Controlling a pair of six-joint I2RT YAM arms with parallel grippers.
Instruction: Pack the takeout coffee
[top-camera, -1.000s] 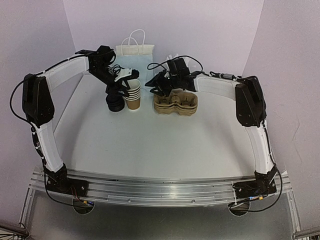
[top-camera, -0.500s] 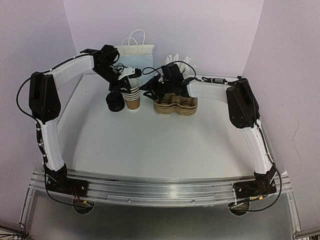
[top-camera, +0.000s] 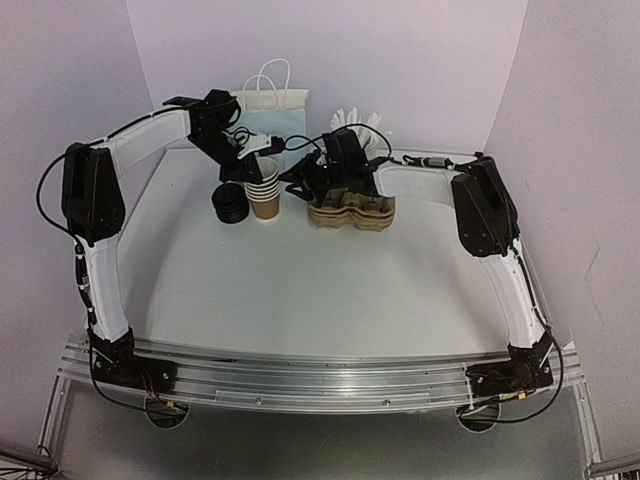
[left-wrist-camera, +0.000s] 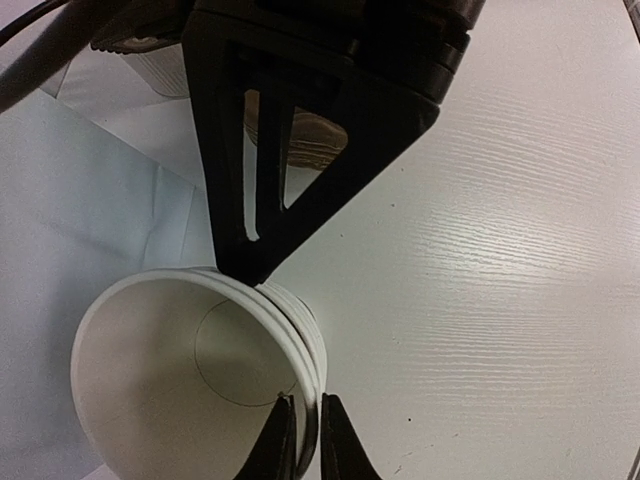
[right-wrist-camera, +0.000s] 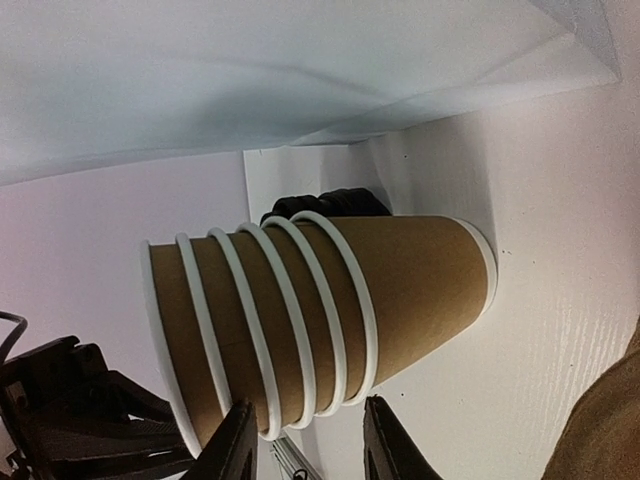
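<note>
A nested stack of brown kraft cups (top-camera: 265, 191) with white rims stands at the back middle, and it also shows in the right wrist view (right-wrist-camera: 330, 310). My left gripper (top-camera: 254, 162) is over the stack. In the left wrist view it (left-wrist-camera: 308, 440) is shut on the white rim of the top cup (left-wrist-camera: 180, 390), one finger inside and one outside. My right gripper (top-camera: 300, 180) is open beside the stack on its right. In its own view its fingertips (right-wrist-camera: 310, 450) straddle the stack's rims without closing. A stack of black lids (top-camera: 229, 206) stands left of the cups.
A stack of brown pulp cup carriers (top-camera: 351, 211) lies right of the cups, under my right wrist. A pale blue paper bag (top-camera: 270, 122) with white handles stands behind. A white holder of white sticks (top-camera: 358, 120) stands at the back. Purple walls enclose the table.
My right gripper has moved a little left, closer to the cup stack. My left gripper has risen a little and shifted over the stack's top rim.
</note>
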